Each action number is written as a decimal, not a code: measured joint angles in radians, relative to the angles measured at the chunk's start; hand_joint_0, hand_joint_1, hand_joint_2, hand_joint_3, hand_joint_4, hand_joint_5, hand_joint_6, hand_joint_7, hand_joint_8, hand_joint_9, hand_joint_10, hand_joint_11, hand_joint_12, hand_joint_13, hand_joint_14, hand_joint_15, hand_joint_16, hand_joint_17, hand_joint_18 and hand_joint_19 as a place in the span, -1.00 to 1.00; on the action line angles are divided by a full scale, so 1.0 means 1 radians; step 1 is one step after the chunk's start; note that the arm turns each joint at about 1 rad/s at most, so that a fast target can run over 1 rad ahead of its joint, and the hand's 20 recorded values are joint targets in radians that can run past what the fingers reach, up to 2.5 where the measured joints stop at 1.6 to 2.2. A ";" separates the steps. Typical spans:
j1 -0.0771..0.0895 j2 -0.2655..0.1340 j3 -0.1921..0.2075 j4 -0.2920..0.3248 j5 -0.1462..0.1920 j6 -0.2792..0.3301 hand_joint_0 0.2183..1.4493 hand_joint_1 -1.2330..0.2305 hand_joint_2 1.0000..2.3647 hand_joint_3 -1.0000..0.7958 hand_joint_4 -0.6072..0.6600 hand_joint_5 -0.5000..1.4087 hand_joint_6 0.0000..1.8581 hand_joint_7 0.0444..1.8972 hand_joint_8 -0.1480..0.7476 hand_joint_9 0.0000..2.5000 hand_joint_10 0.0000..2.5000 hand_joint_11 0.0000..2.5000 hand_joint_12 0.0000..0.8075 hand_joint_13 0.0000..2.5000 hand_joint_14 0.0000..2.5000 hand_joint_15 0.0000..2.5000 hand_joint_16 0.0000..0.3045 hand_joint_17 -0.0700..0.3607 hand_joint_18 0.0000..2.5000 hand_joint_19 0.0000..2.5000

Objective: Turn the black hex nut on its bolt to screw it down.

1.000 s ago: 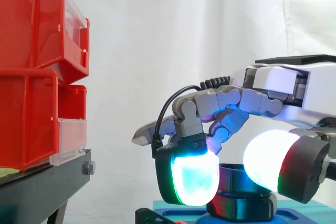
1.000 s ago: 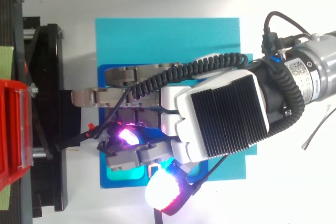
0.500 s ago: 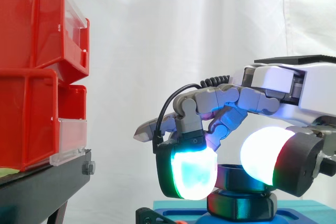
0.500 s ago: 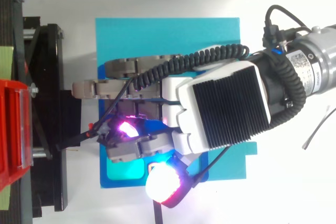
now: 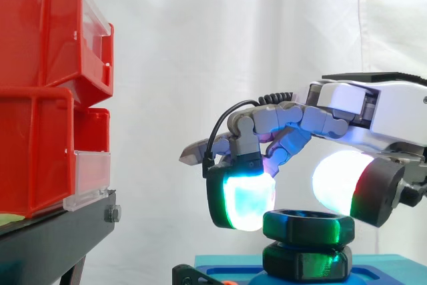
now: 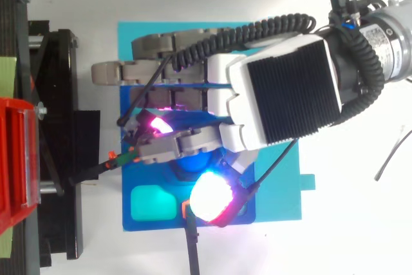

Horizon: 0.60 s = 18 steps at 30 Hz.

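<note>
Hand (image 5: 373, 115) reaches in from the right edge of the side view and arches over the black hex nut (image 5: 308, 226). The nut sits low in the frame, right of centre, directly above a second black hex piece (image 5: 307, 262) on a blue fixture (image 5: 240, 273). Whether the hand grips the nut or merely straddles it, I cannot tell. Red bins (image 5: 40, 91) stack at the left on a black stand (image 5: 53, 238), before a white curtain (image 5: 220, 38).

Seen from the top, the hand (image 6: 293, 88) enters from the upper right and covers the middle of the blue fixture (image 6: 149, 225). The fixture lies on a teal sheet (image 6: 193, 37) on the white desk (image 6: 360, 223). The red bins (image 6: 13, 159) and black stand (image 6: 64, 94) run down the left edge.
</note>
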 measured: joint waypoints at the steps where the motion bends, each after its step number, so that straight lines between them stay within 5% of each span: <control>1: -0.005 0.000 0.000 0.003 -0.006 0.000 -0.70 0.62 -1.00 -0.44 0.20 -0.48 -0.45 0.71 -0.11 -0.27 -1.00 -1.00 -0.08 -0.59 -1.00 -1.00 -0.61 -0.06 -0.53 -0.55; 9: -0.019 0.000 0.001 0.011 -0.029 0.001 -0.73 0.66 -1.00 -0.44 0.25 -0.48 -0.46 0.69 -0.09 -0.29 -1.00 -1.00 -0.05 -0.60 -1.00 -1.00 -0.60 -0.04 -0.53 -0.55; 18: -0.001 0.000 0.008 0.015 -0.027 0.001 -0.67 0.64 -1.00 -0.44 0.25 -0.50 -0.46 0.55 -0.13 -0.30 -1.00 -1.00 -0.09 -0.61 -1.00 -1.00 -0.62 -0.08 -0.54 -0.55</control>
